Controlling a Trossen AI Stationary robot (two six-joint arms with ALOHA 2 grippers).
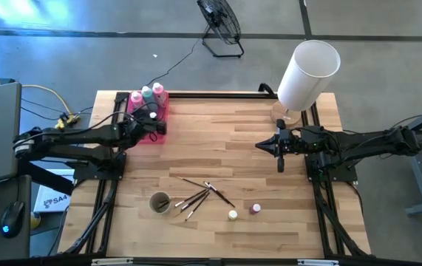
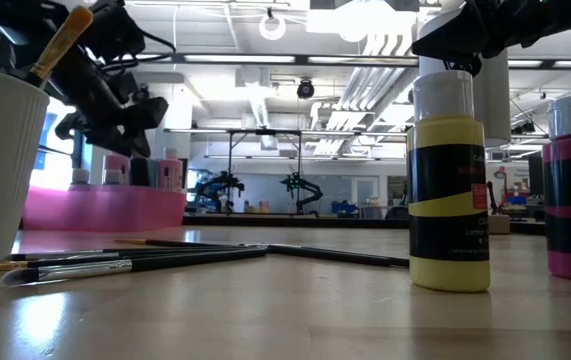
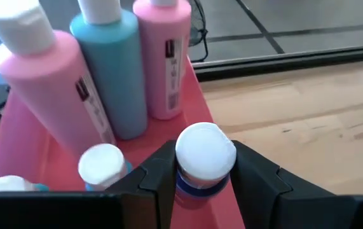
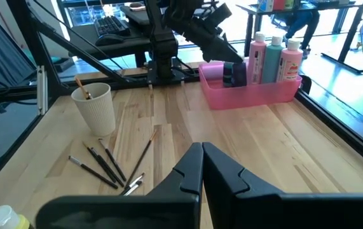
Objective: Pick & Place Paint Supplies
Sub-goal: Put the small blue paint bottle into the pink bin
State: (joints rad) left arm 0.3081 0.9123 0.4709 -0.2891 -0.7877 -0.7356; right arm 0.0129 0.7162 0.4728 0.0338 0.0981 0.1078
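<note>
Our left end effector (image 3: 203,181) reaches down into the pink tray (image 3: 16,137), pinching 1 white-capped paint pot (image 3: 205,156). Right end effector (image 4: 202,166) hovers mid-bench, fingers pressed together.

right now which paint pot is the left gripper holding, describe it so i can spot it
Find the pink tray at the table's far left corner, with three tall squeeze bottles standing in it. The left gripper is shut on a small paint pot over the tray: white cap, blue band beneath.

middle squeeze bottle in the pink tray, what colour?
Teal, with a white cap: the middle squeeze bottle stands between two pink ones. Clearest in the left wrist view.
</note>
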